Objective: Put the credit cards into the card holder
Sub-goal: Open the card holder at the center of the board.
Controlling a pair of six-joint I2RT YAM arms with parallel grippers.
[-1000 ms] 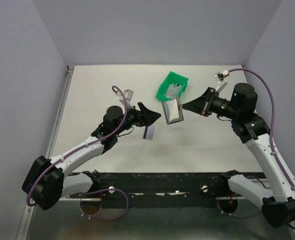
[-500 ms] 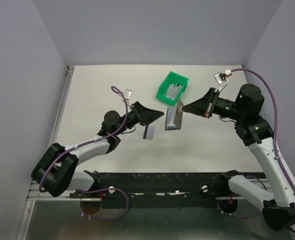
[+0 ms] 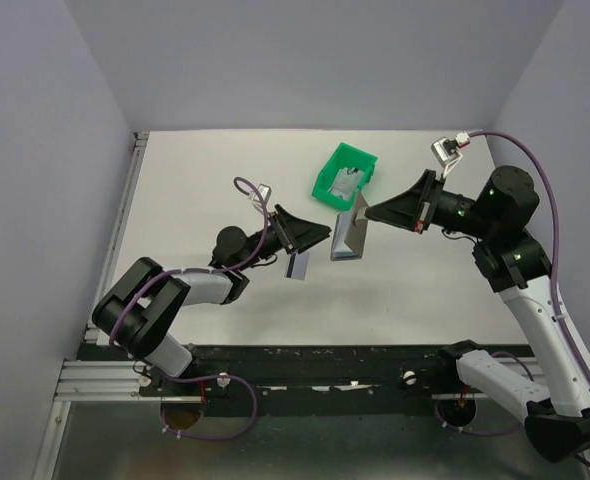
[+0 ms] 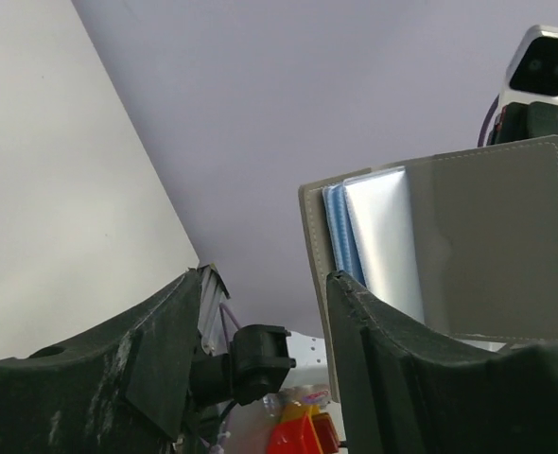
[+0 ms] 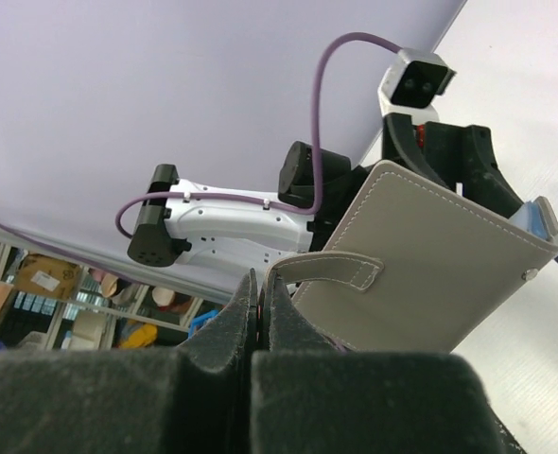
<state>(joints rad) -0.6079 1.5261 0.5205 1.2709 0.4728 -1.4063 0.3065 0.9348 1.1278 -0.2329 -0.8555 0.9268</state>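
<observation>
Tilted more upright, the card holder (image 3: 347, 235) hangs clamped in the right end effector (image 3: 368, 212) so its pockets face the open left end effector (image 3: 324, 233).

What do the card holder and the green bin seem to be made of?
The card holder looks like matte grey-brown leather or imitation leather, with light stitching along its edges; which one is unclear. Its inner sleeves appear glossy plastic film, bluish-white. The green bin seems hard moulded plastic: uniform bright colour, stiff thin walls.
</observation>
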